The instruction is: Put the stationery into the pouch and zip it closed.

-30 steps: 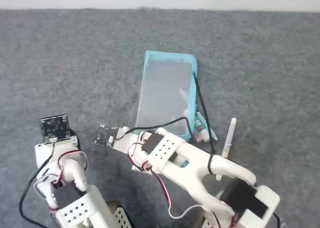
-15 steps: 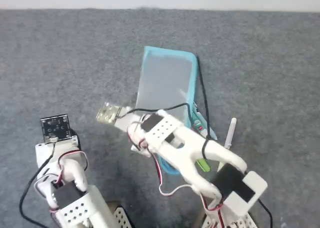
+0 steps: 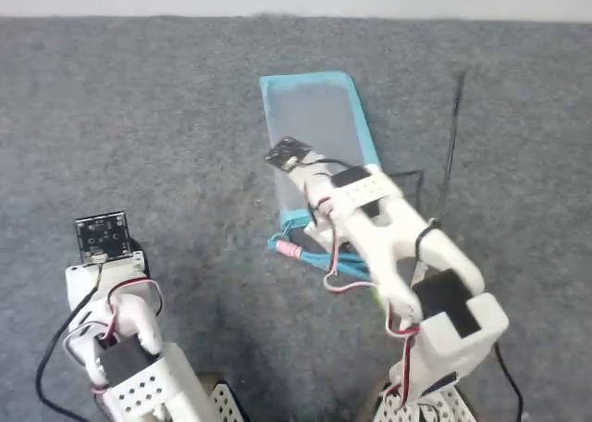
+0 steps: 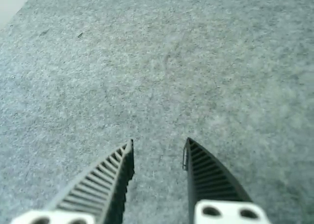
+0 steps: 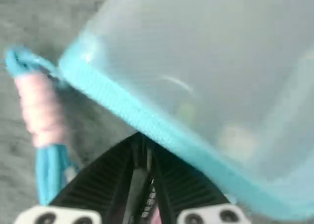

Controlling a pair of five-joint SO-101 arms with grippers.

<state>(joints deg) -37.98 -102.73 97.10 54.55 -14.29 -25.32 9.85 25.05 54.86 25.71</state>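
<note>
Right gripper has its jaws pressed together on the near blue edge of the pouch, which lies mid-table with dim pale shapes inside. The right arm stretches low over the pouch's near end. Left gripper hangs open over the carpet, near left. Since a second ago the pouch has swung and slid farther away, and a pink-tipped piece now pokes out near-left.

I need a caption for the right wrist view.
Right gripper shut on the blue edge of the pouch, pink-and-blue cord beside it.
</note>
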